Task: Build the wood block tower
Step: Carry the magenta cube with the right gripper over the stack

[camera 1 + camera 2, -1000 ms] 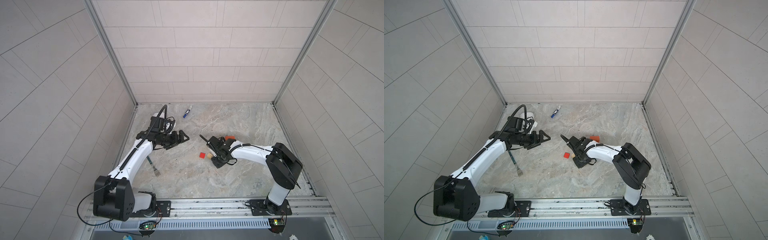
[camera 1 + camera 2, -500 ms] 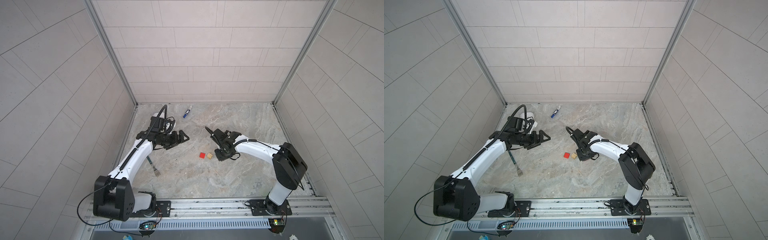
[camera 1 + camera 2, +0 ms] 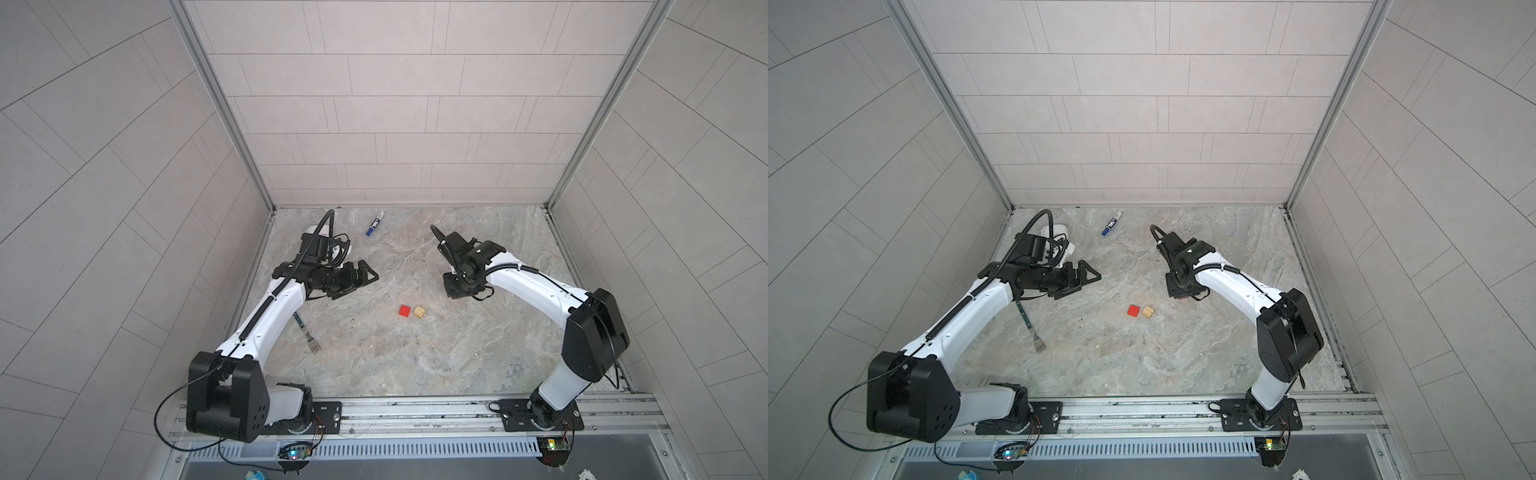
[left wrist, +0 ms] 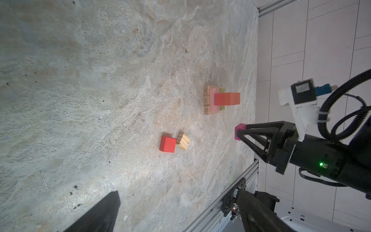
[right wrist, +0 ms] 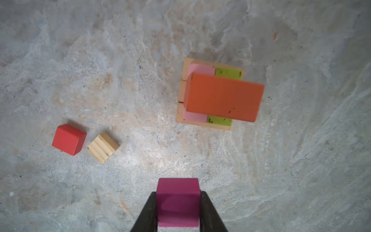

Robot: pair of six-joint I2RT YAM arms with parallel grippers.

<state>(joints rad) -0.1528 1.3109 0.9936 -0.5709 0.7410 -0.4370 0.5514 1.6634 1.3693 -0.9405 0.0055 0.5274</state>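
Left tool [image 3: 359, 283] spread wide, empty, above the bench [image 3: 415, 365]. Red cube [image 3: 404, 311] and tan cube [image 3: 419, 312] lie just beside each other mid-bench. Right tool [image 5: 178, 195] clenched on the magenta cube [image 5: 178, 209], held above the bench. Tower [image 5: 218, 94] stands nearby: tan base, pink and lime layer, orange bar topmost.

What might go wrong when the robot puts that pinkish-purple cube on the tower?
1. The orange block on top of the tower sits straight, but if the magenta cube lands off-centre or gets pressed down hard, the block might tilt and the tower could topple.
2. The right gripper pinches the cube by just two sides, up in the air. The cube might slip or twist on the way down.
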